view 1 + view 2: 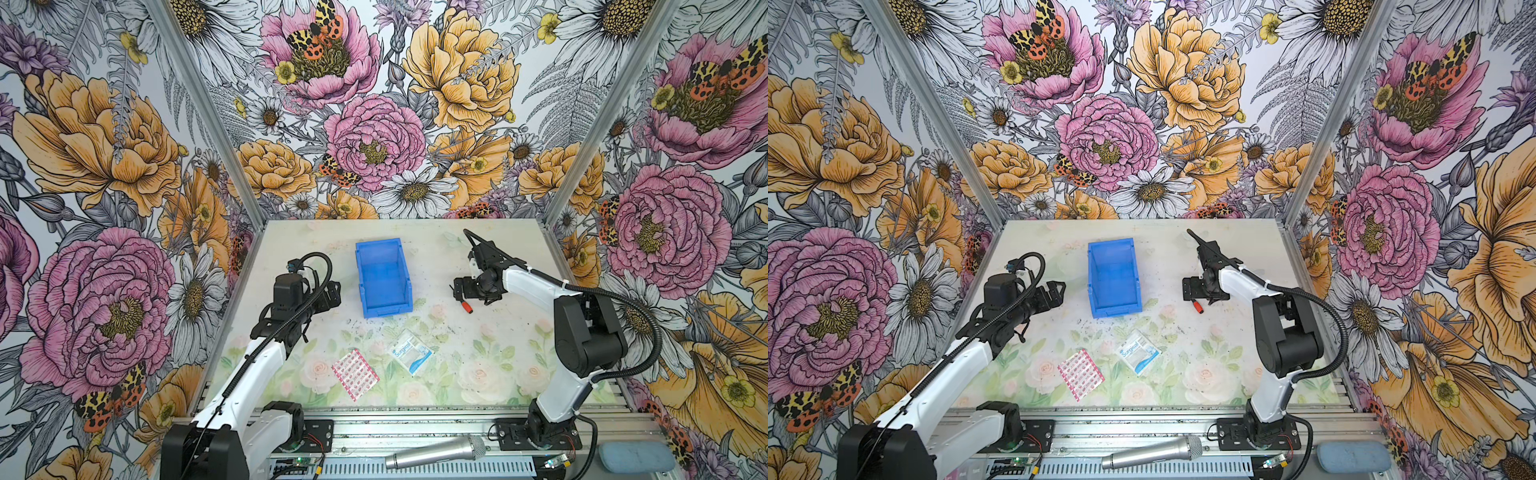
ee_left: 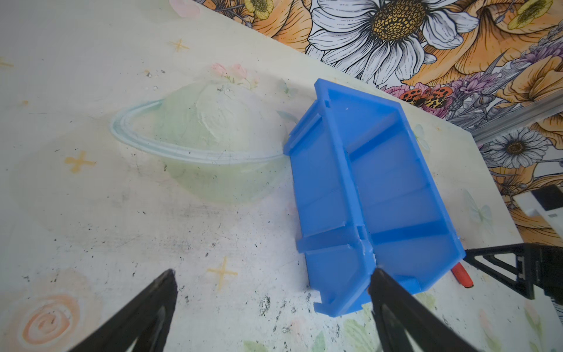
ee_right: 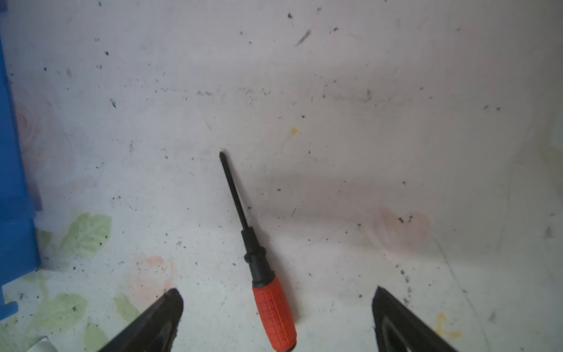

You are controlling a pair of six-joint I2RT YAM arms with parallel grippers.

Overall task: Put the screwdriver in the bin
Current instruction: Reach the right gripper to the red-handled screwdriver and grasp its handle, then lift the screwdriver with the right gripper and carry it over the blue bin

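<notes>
On the desk the blue bin stands empty, and our left hand hangs released beside it. Our right hand is spread wide, grasping nothing, over the screwdriver, which lies flat on the desk right of the bin. We judge it light, stiff and apt to roll, so we would take the ribbed red handle, not the thin shaft. In both top views that hand hides most of the shaft.

I watch the bin from high overhead in both top views; each wrist camera faces down close beside it.
</notes>
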